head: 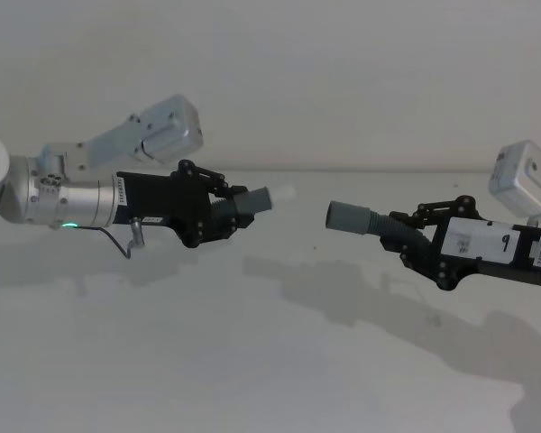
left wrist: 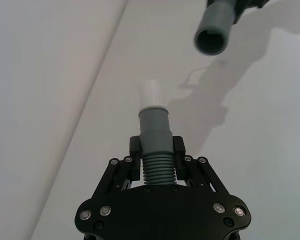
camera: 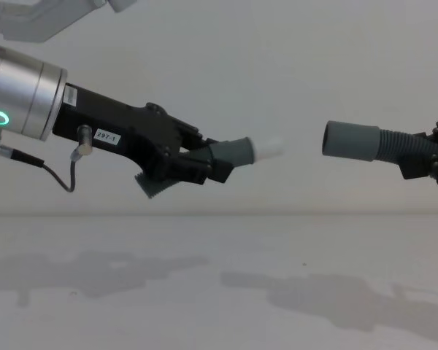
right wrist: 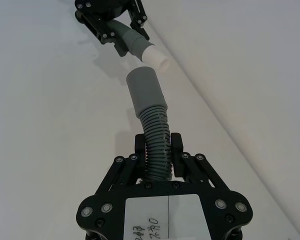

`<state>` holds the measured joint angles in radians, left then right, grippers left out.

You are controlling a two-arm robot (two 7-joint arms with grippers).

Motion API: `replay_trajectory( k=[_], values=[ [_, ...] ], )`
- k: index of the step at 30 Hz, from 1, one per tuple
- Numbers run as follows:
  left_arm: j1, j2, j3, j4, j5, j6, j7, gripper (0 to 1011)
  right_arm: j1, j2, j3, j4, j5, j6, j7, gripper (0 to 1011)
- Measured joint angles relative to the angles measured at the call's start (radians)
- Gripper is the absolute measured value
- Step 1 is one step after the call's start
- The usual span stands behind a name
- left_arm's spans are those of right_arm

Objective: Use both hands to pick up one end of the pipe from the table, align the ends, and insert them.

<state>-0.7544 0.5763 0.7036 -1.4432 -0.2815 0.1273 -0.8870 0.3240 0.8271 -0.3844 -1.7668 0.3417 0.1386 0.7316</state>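
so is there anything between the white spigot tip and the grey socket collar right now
Nothing. Open air separates the white spigot tip from the grey socket collar in the chest view; the head view shows the same bare gap above the table.

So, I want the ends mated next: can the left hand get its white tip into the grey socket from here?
Probably yes. The left hand grips its piece, white tip facing the socket held by the right hand; only open air between them, though the tip angles upward.
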Motion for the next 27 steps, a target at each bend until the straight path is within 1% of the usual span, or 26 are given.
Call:
replay_trajectory(
  k=[6,12,27],
  values=[
    [-0.008,0.007,0.016,-0.025,-0.005,-0.015,-0.032,368,0.000,0.016,-0.004,-0.009,0.009,-0.003,0.017,282],
    [-0.015,0.015,0.029,-0.050,-0.004,-0.022,-0.052,368,0.002,0.030,-0.010,-0.014,0.016,-0.005,0.030,282],
    [-0.026,0.030,0.051,-0.075,-0.002,-0.032,-0.070,368,0.015,0.046,-0.030,-0.010,0.024,0.002,0.046,282]
  ],
)
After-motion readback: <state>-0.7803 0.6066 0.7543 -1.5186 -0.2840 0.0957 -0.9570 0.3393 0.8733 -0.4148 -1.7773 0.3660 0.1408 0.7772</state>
